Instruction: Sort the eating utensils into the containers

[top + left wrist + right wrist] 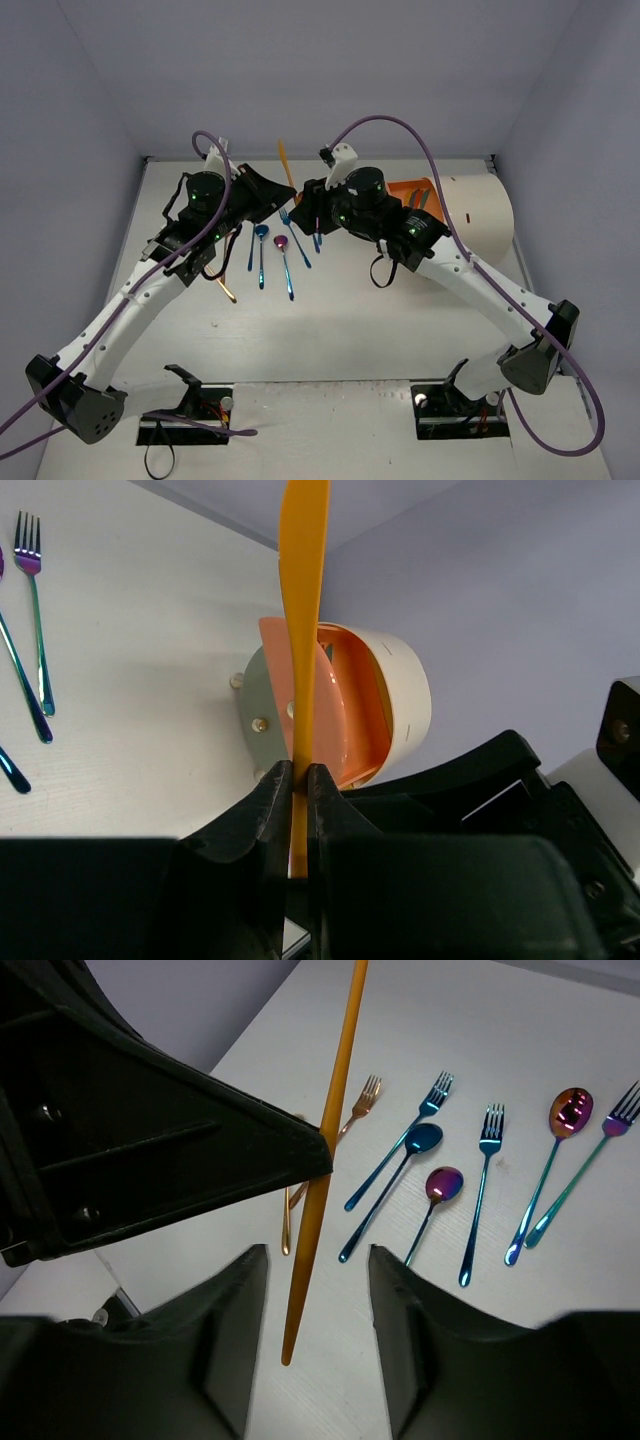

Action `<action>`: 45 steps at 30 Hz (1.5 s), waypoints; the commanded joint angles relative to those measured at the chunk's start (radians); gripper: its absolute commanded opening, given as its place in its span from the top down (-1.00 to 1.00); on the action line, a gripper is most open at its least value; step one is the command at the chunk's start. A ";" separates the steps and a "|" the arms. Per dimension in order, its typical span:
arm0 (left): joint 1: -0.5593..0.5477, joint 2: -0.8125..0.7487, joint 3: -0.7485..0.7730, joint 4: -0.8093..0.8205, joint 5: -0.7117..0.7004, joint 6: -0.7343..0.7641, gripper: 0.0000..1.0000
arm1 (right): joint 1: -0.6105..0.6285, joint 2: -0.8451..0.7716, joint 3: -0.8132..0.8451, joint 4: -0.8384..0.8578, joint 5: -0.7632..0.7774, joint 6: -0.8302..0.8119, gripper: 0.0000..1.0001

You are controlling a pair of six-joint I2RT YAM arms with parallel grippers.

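My left gripper [300,770] is shut on a long gold-orange utensil [302,620] and holds it off the table; it shows in the top view [284,160] pointing toward the back wall. My right gripper [315,1255] is open, its fingers [235,1340] on either side of the utensil's lower end [318,1210] without touching it. Several blue and magenta-purple forks and spoons [480,1160] and a gold fork [355,1110] lie on the table. The white cylinder cabinet [475,210] lies at the right with an orange drawer [405,190] pulled open.
The two grippers [268,192] [312,205] are close together at mid-table, above the row of utensils [262,255]. A gold utensil [226,288] lies by the left arm. The cabinet's front [345,710] faces the left wrist camera. Grey walls enclose the table.
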 commanded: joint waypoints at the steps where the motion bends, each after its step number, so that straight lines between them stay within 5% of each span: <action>1: -0.012 -0.036 -0.001 0.107 0.015 -0.013 1.00 | 0.015 -0.003 0.029 0.085 0.057 0.023 0.34; 7: -0.019 -0.042 -0.015 0.078 0.010 0.024 1.00 | 0.018 -0.024 0.011 0.087 0.137 0.020 0.99; 10: -0.019 -0.044 -0.016 0.035 -0.006 0.060 0.96 | 0.018 -0.045 -0.005 0.083 0.180 0.020 1.00; 13: -0.019 -0.058 -0.019 -0.006 -0.036 0.104 0.54 | 0.017 -0.065 -0.027 0.079 0.221 0.020 1.00; 15: -0.018 -0.087 -0.027 -0.057 -0.090 0.160 -0.01 | 0.014 -0.090 -0.056 0.068 0.282 0.021 1.00; 20: -0.015 -0.169 -0.048 -0.204 -0.263 0.301 -0.40 | 0.000 -0.129 -0.076 -0.057 0.490 0.031 1.00; 27: 0.007 -0.266 -0.104 -0.420 -0.502 0.459 -0.46 | -0.172 -0.234 -0.152 -0.216 0.617 0.142 1.00; 36: 0.070 -0.267 -0.208 -0.453 -0.468 0.458 -0.46 | -0.368 -0.278 -0.232 -0.294 0.549 0.190 1.00; 45: 0.072 -0.208 -0.215 -0.451 -0.429 0.441 -0.46 | -0.396 -0.246 -0.270 -0.292 0.472 0.234 1.00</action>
